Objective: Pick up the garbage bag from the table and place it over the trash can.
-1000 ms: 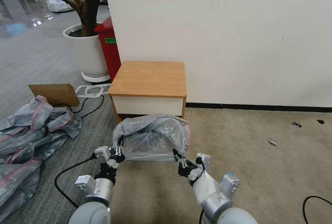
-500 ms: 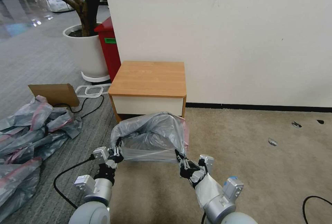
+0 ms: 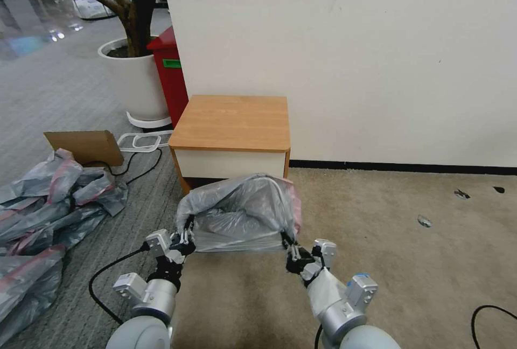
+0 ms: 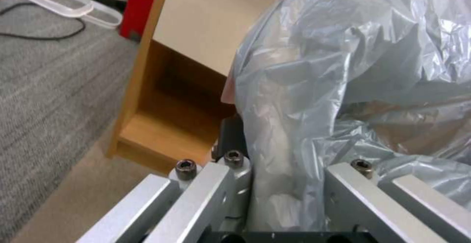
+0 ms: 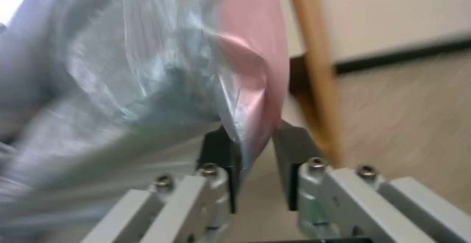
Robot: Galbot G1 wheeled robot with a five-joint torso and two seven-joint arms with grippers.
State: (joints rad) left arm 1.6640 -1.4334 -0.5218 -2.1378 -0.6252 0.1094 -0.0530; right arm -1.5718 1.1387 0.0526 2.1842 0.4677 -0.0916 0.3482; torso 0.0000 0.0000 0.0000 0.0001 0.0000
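Thin crinkled translucent grey plastic garbage bag [image 3: 237, 211] with a pink-red rim edge, stretched open low in front of the small orange-brown wooden nightstand table [image 3: 232, 121] with its white drawer front, at 6 o'clock from it and above the beige carpet [image 3: 377, 241]. Bag mouth spread wide between both grippers, near edge pulled taut from one to the other, far side billowing up toward the drawer front.

Left gripper [image 3: 184, 237] at 9 o'clock of the bag, clamped on its near-left corner; in the left wrist view, grey film [image 4: 343, 73] bunched between the metal fingers [image 4: 235, 184], the table's open lower shelf [image 4: 162, 125] just beyond.

Right gripper [image 3: 292, 250] at 4 o'clock of the bag, opening around the pink-red rim; in the right wrist view, pink film [image 5: 255, 88] running down between the dark pads [image 5: 218, 154], with a little space around it.

Heap of grey-pink bags [image 3: 48, 214] on the grey carpet at 9 o'clock, well apart. Tall red bin [image 3: 169, 74] at 11 o'clock from the table, just beside it.
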